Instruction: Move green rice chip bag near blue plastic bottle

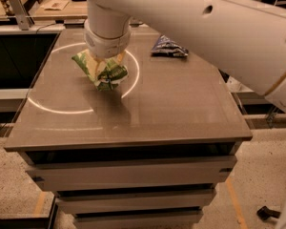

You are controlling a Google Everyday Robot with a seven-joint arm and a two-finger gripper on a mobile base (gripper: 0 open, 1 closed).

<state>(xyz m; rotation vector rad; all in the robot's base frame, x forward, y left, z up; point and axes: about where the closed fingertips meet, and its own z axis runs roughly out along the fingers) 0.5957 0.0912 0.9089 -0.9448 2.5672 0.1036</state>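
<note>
White-armed two-finger gripper [106,61]: clamped on crumpled light-green foil rice chip bag [103,73], above grey-brown tabletop [181,109]. Dark blue foil snack bag [168,46]: beyond gripper, to its right, apart.

- Your gripper [106,60] is cream-white, sitting over the back-left of the table and clamped on the bag's top.
- The green rice chip bag [102,73] is light green foil with white lettering and darker green patches.
- Your arm [205,18] is plain white, dotted with small dark holes.
- The table [181,109] is grey-brown, with a thin pale ring [52,110] drawn on it.
- The other snack bag [168,46] is dark blue with white bits.
</note>
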